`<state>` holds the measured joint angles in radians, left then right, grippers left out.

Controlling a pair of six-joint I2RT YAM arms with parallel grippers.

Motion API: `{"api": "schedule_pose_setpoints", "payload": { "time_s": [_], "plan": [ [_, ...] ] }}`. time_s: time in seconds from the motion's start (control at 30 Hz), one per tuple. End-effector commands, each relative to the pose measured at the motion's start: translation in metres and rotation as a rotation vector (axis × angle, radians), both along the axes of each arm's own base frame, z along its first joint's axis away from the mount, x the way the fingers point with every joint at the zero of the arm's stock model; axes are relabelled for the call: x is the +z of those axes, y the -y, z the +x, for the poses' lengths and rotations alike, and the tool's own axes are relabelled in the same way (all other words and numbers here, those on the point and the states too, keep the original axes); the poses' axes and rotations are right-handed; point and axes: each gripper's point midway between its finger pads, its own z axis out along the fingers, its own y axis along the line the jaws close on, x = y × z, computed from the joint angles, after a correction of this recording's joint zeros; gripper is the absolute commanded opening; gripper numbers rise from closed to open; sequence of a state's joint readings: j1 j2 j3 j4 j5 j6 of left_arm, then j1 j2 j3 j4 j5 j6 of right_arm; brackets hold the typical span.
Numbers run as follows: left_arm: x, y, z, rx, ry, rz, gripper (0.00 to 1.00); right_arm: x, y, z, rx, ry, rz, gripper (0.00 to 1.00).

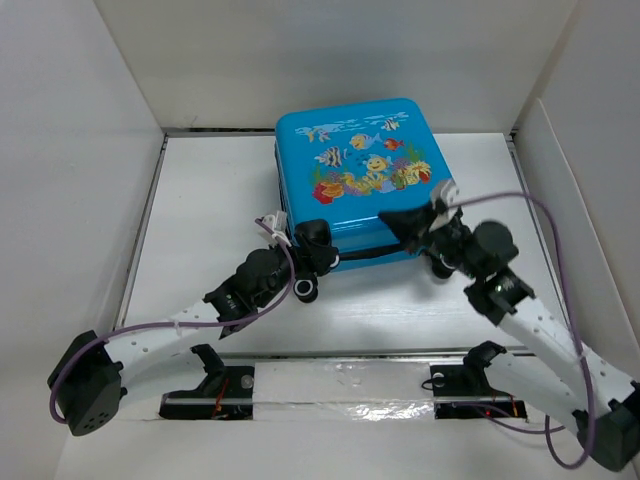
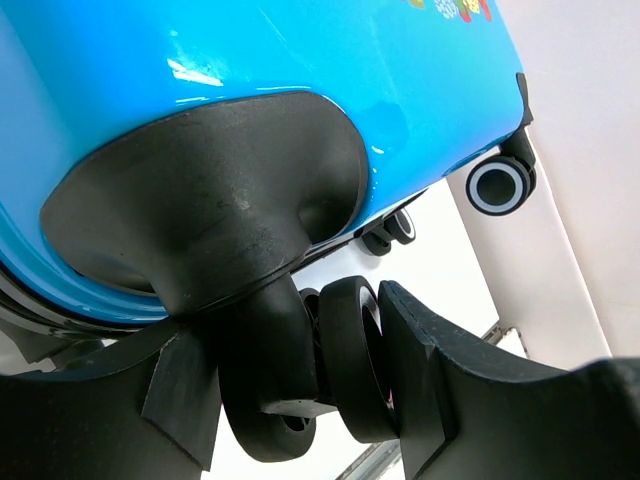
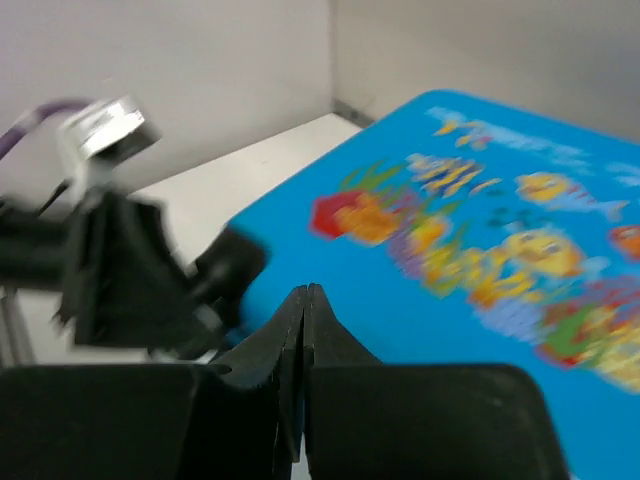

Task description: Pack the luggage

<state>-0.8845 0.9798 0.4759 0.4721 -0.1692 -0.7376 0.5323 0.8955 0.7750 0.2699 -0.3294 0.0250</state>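
Observation:
The luggage (image 1: 355, 180) is a bright blue suitcase with a fish print. It lies closed and flat at the back middle of the white table. My left gripper (image 1: 318, 250) is at its near left corner. In the left wrist view the left gripper (image 2: 310, 390) is shut on a black twin wheel (image 2: 350, 360) under the blue shell (image 2: 300, 60). My right gripper (image 1: 395, 218) is shut and empty, just above the lid's near right part. In the right wrist view the right gripper (image 3: 305, 292) is pressed together over the blue lid (image 3: 470, 240), which is blurred.
White walls (image 1: 80, 150) box in the table (image 1: 210, 210) on the left, back and right. Another black-and-white wheel (image 1: 305, 290) sticks out at the near left corner, and one (image 1: 440, 265) at the near right. More wheels (image 2: 500, 185) show in the left wrist view.

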Motion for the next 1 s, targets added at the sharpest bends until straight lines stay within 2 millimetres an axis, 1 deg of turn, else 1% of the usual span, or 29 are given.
{"api": "schedule_pose_setpoints", "payload": {
  "time_s": [0.0,0.03,0.07,0.1,0.13,0.17,0.2,0.23,0.27,0.3,0.37,0.4,0.43,0.47,0.5,0.6,0.63,0.67,0.73,0.77,0.83,0.9,0.93,0.97],
  "plan": [
    [0.066,0.043,-0.044,-0.303,0.179,-0.149,0.43,-0.07,-0.003,-0.026,-0.008,-0.059,-0.018,0.01],
    [0.065,0.043,-0.044,-0.301,0.174,-0.155,0.43,-0.077,-0.014,-0.043,0.049,-0.065,-0.009,0.08],
    [0.065,0.042,-0.045,-0.299,0.16,-0.169,0.43,-0.082,-0.018,-0.054,0.086,-0.067,-0.006,0.17],
    [0.064,0.041,-0.046,-0.296,0.155,-0.18,0.46,-0.093,-0.025,-0.062,0.123,-0.086,-0.018,0.42],
    [0.064,0.04,-0.047,-0.294,0.151,-0.188,0.52,-0.1,-0.032,-0.069,0.156,-0.089,-0.034,0.53],
    [0.065,0.039,-0.048,-0.291,0.14,-0.201,0.54,-0.102,-0.045,-0.081,0.203,-0.085,-0.047,0.63],
    [0.065,0.038,-0.048,-0.289,0.136,-0.21,0.57,-0.112,-0.053,-0.081,0.21,-0.104,-0.074,0.77],
    [0.065,0.038,-0.048,-0.284,0.132,-0.214,0.61,-0.106,-0.06,-0.081,0.213,-0.09,-0.077,0.81],
    [0.066,0.037,-0.048,-0.281,0.132,-0.219,0.63,-0.106,-0.064,-0.078,0.201,-0.07,-0.102,0.85],
    [0.065,0.036,-0.049,-0.28,0.124,-0.222,0.65,-0.114,-0.074,-0.079,0.211,-0.082,-0.128,0.91],
    [0.065,0.035,-0.049,-0.277,0.119,-0.225,0.69,-0.105,-0.079,-0.067,0.175,-0.069,-0.119,0.96],
    [0.065,0.035,-0.05,-0.278,0.115,-0.228,0.7,-0.104,-0.083,-0.065,0.177,-0.067,-0.116,0.99],
    [0.066,0.034,-0.05,-0.275,0.115,-0.23,0.7,-0.106,-0.089,-0.061,0.18,-0.066,-0.117,0.99],
    [0.065,0.033,-0.05,-0.272,0.112,-0.229,0.71,-0.105,-0.094,-0.062,0.19,-0.064,-0.115,1.0],
    [0.064,0.033,-0.052,-0.273,0.109,-0.226,0.72,-0.1,-0.099,-0.058,0.186,-0.056,-0.1,1.0],
    [0.063,0.03,-0.053,-0.265,0.106,-0.229,0.73,-0.098,-0.106,-0.051,0.165,-0.047,-0.076,1.0],
    [0.064,0.029,-0.053,-0.264,0.105,-0.232,0.73,-0.094,-0.105,-0.049,0.152,-0.042,-0.065,1.0],
    [0.064,0.028,-0.054,-0.259,0.106,-0.236,0.73,-0.099,-0.106,-0.045,0.136,-0.05,-0.074,1.0],
    [0.065,0.024,-0.054,-0.248,0.108,-0.239,0.74,-0.097,-0.109,-0.041,0.131,-0.04,-0.065,1.0],
    [0.066,0.023,-0.053,-0.242,0.11,-0.237,0.75,-0.102,-0.111,-0.039,0.127,-0.045,-0.072,1.0],
    [0.065,0.021,-0.053,-0.233,0.109,-0.23,0.76,-0.099,-0.115,-0.036,0.125,-0.036,-0.054,1.0],
    [0.064,0.018,-0.05,-0.21,0.113,-0.227,0.76,-0.101,-0.119,-0.038,0.138,-0.034,-0.05,1.0],
    [0.062,0.017,-0.05,-0.208,0.11,-0.228,0.76,-0.095,-0.119,-0.037,0.133,-0.022,-0.032,1.0],
    [0.062,0.017,-0.05,-0.207,0.11,-0.226,0.76,-0.094,-0.12,-0.04,0.132,-0.018,-0.027,1.0]
  ]
}}
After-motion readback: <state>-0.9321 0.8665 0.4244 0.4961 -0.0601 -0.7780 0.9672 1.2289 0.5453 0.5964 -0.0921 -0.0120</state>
